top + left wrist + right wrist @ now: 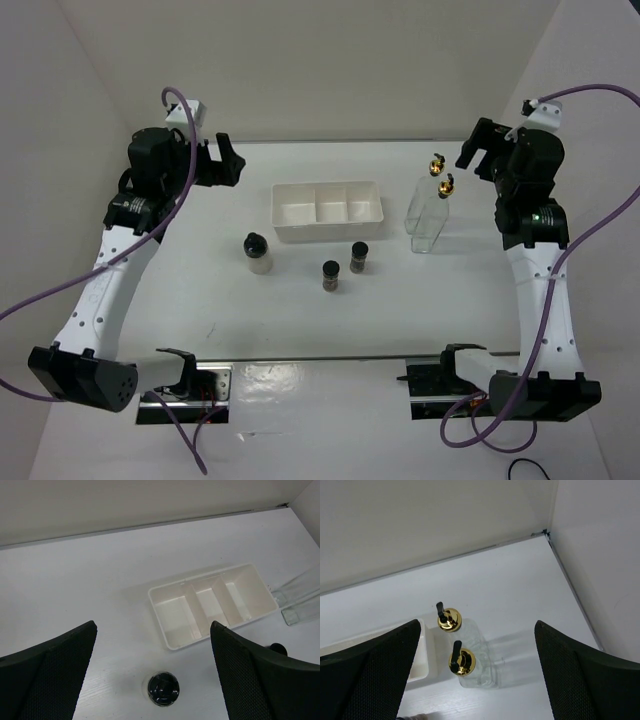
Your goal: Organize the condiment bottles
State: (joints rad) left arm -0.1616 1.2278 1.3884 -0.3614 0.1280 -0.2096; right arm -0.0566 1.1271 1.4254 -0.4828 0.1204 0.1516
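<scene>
Two tall clear glass bottles with gold spouts [422, 203] [433, 222] stand side by side right of the white tray [327, 208]. A whitish black-capped jar [258, 251] stands in front of the tray's left end. Two small dark spice jars [330, 275] [359, 257] stand in front of its middle and right. My left gripper [228, 160] is open and empty, raised left of the tray; its view shows the whitish jar's cap [163, 688] below. My right gripper [472, 148] is open and empty, raised right of the bottles [449, 619] [462, 661].
The tray has three empty compartments [210, 605]. White walls enclose the table at the back and both sides, and the back right corner [546, 532] is close to the right gripper. The arm bases sit at the near edge.
</scene>
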